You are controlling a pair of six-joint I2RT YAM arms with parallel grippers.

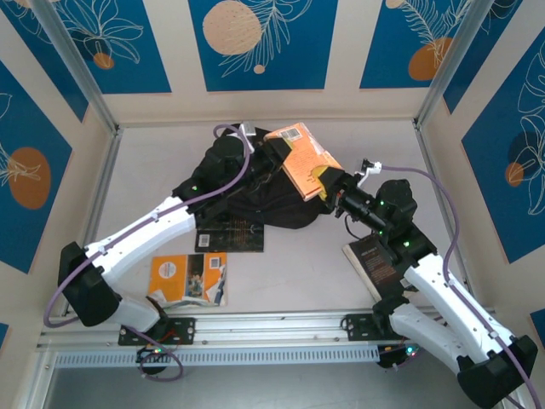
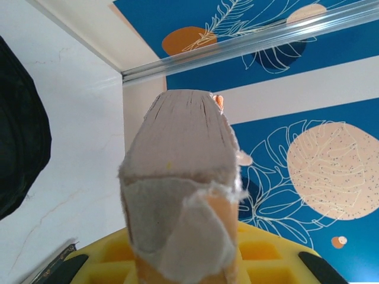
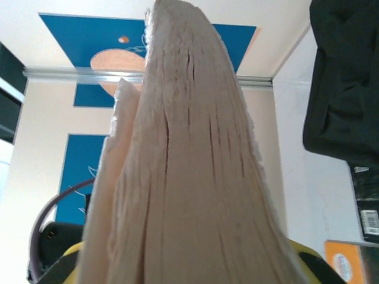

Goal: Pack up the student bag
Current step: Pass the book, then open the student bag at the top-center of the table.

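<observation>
Above student bag [image 1: 277, 209] | both arms outstretched | left gripper [image 1: 271, 149] and right gripper [image 1: 330, 183] clamp orange book [image 1: 305, 158]

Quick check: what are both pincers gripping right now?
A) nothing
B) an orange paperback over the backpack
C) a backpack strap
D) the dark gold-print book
B: the left pincer and right pincer each clamp a side of the orange paperback, held above the student bag; both wrist views show its pages.

Top cam: high, from near edge, looks down on table [image 1: 289, 273]. Wrist cams: v. close, both on orange book [image 1: 308, 160].
</observation>
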